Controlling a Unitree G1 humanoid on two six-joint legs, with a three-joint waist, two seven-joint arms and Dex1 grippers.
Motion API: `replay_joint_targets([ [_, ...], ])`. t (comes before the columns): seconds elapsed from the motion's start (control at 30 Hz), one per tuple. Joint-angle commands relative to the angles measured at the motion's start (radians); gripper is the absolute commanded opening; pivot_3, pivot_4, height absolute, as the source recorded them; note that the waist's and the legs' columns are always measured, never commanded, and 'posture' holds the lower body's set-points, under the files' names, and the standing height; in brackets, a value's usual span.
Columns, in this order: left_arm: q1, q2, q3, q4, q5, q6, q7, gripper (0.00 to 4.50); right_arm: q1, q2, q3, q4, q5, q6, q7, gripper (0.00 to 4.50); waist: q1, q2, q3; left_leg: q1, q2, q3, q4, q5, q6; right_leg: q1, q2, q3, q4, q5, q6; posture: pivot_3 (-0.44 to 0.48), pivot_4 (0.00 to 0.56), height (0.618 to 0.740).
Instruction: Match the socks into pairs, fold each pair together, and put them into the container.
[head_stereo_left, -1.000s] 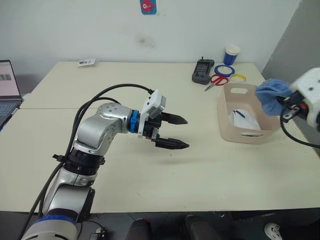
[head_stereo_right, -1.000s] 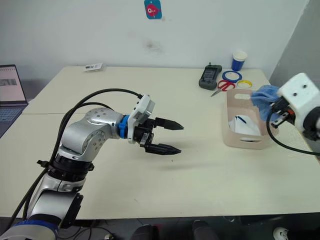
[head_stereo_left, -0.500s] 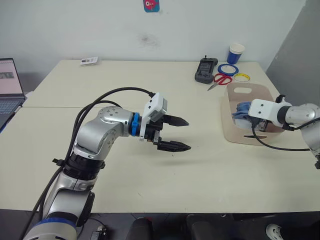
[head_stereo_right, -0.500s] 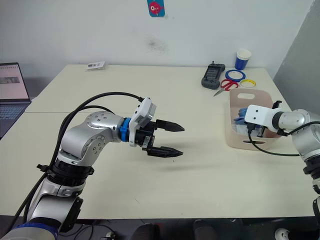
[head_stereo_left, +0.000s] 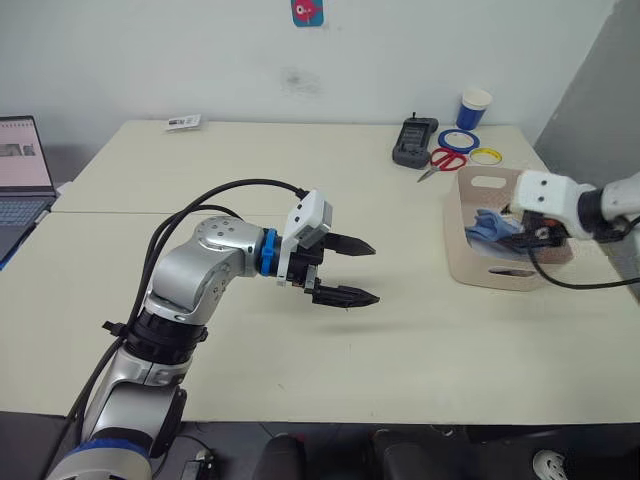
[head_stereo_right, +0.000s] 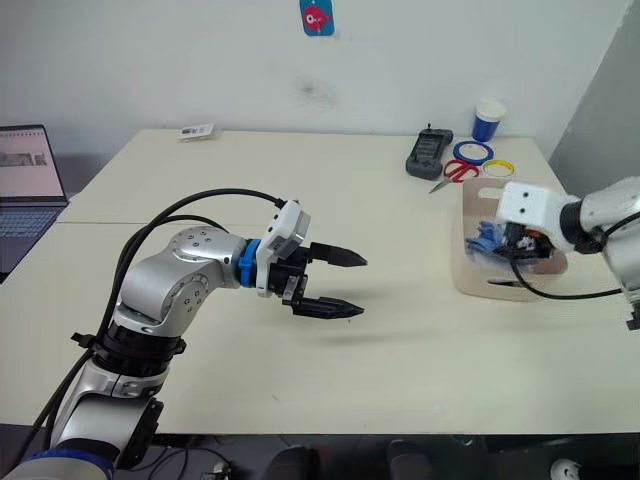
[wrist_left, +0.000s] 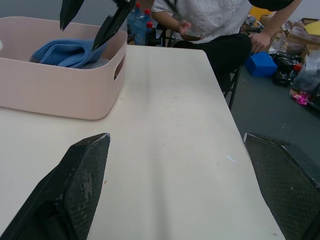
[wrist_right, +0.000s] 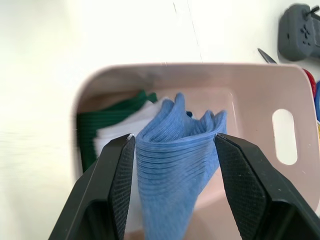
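At right edge of tabletop, head views: container (head_stereo_left: 470, 258) w/ right gripper (head_stereo_right: 520, 243) over its opening. 1 s ago gripper hung off the right edge, light blue pair gripped; 0.5 s ago it was low in the bin; now raised a little, light blue pair (head_stereo_left: 491, 224) lying in the bin. Right arm reaches in from right side, cable looping over the bin's near wall. Left gripper (head_stereo_left: 352, 270) unchanged over mid-table, fingers spread wide, nothing held; forearm bent across from the near-left. Far-right corner: paper cup (head_stereo_left: 474, 105), tape rings (head_stereo_left: 466, 145), scissors (head_stereo_left: 437, 162), dark handset (head_stereo_left: 413, 142). Laptop (head_stereo_left: 22, 180) off the left edge. Broad bare tabletop (head_stereo_left: 240, 180) betw. left gripper and bin.

Left wrist view: bin's side w/ handle slot, blue pair inside, right gripper's two fingers apart above it. Seated person (wrist_left: 210, 25) past the table's end.

Right wrist view: fingers (wrist_right: 117, 175) either side of blue pair, open above the cloth, clear of it; white pair (wrist_right: 115, 132) and green pair (wrist_right: 100, 122) below in the bin.
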Motion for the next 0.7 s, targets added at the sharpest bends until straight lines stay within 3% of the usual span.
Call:
replay_joint_targets([
  [0.03,0.003,0.016,0.0,-0.017,-0.005,-0.018,-0.011,4.5,-0.034,-0.033,-0.088,-0.045,0.057,0.114,0.012,2.71,0.0,0.0,0.0,0.0,0.0,0.0,0.0,0.0,0.0,0.0,0.0,0.0,0.0,0.0,0.0,0.0,0.15,0.732],
  [0.17,0.006,0.017,-0.002,-0.014,-0.004,-0.021,-0.01,4.5,-0.013,0.001,-0.115,-0.008,0.043,0.136,-0.084,2.71,-0.001,0.0,0.0,0.0,0.0,0.0,0.002,0.0,0.0,0.001,0.0,0.0,0.001,0.0,0.0,0.0,0.15,0.732],
  [0.57,0.015,0.016,-0.009,-0.012,0.002,-0.026,-0.014,4.5,0.019,0.188,-0.013,0.23,-0.058,0.041,-0.255,2.71,-0.004,0.0,0.0,0.0,0.0,0.001,0.008,0.0,0.0,-0.001,0.0,0.002,0.008,0.0,0.0,0.0,0.15,0.732],
  [0.7,0.029,0.03,-0.001,-0.009,0.012,-0.035,-0.008,4.5,0.003,0.212,-0.054,0.24,-0.055,0.031,-0.317,2.71,-0.004,0.0,0.0,0.0,0.0,0.001,0.008,0.0,0.0,-0.001,0.0,0.002,0.009,0.0,0.0,0.0,0.15,0.732],
])
